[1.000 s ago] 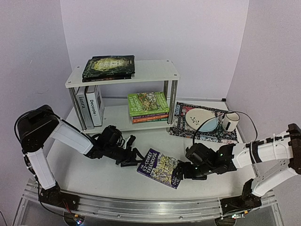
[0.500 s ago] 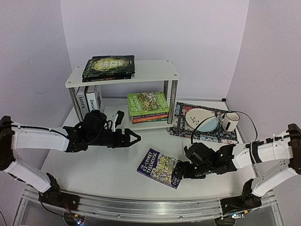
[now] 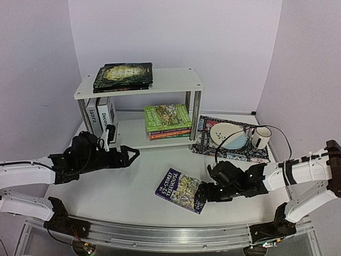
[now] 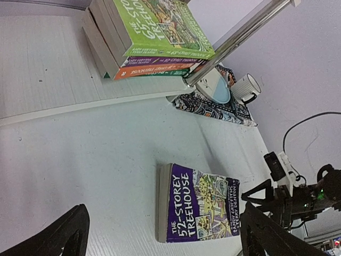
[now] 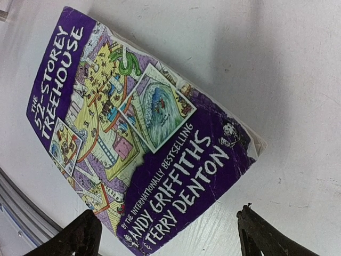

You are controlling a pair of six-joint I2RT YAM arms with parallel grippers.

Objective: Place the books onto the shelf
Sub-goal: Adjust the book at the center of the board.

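Note:
A purple "52-Storey Treehouse" book (image 3: 180,191) (image 4: 200,205) (image 5: 133,133) lies flat on the table in front of the white shelf (image 3: 176,80). My right gripper (image 3: 201,195) (image 5: 170,237) is open at the book's right end, its fingers either side of the lower corner and not closed on it. My left gripper (image 3: 130,154) (image 4: 160,242) hangs open and empty to the left of the book, well clear of it. Dark books (image 3: 123,74) lie on the top board. A green-topped stack (image 3: 168,120) (image 4: 160,32) and upright white hardbacks (image 3: 101,120) sit on the lower board.
A dark patterned mat (image 3: 210,145) lies right of the shelf, carrying a plate (image 3: 226,133) and a mug (image 3: 260,137). A black cable loops over them. A chrome shelf post (image 4: 240,40) stands near the mat.
My left arm has pulled back to the left, away from the purple book, and its jaws have opened wider. The right gripper and the book have stayed put.

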